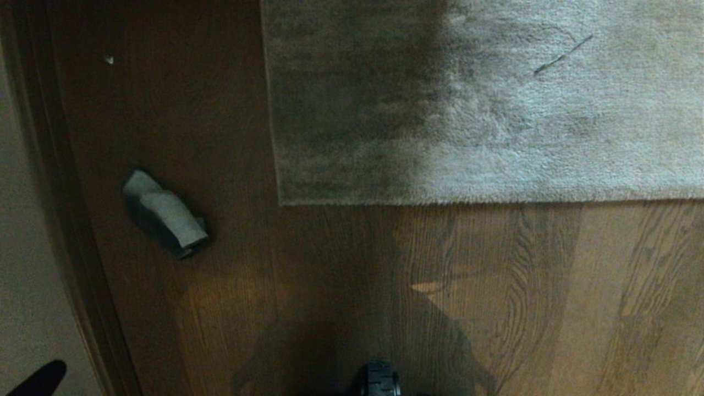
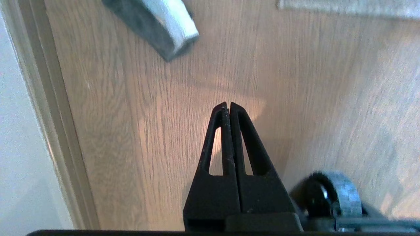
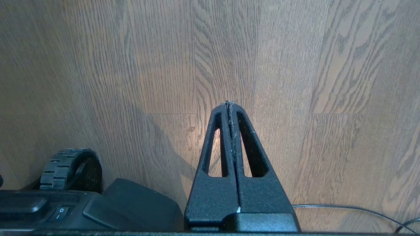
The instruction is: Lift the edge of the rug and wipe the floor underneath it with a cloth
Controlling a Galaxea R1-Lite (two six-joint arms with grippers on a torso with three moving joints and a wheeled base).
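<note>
Two sets of fingers pressed together, empty. My left gripper (image 2: 227, 105) is nearer the small light-grey fuzzy cloth (image 1: 165, 214), lying diagonal on the dark wooden plank floor (image 1: 330, 286), left of the grey plush rug's corner (image 1: 283, 198); I'd open and reach there.

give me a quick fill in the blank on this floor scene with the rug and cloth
1. The small light-grey terry cloth lies on the dark brown wooden plank floor, to the ____ of the rug in the head view.
2. The large grey-beige plush rug's edge lies ____ on the floor.
3. The left gripper and right gripper are both ____ and empty.

Missing words: left; flat; shut
</note>
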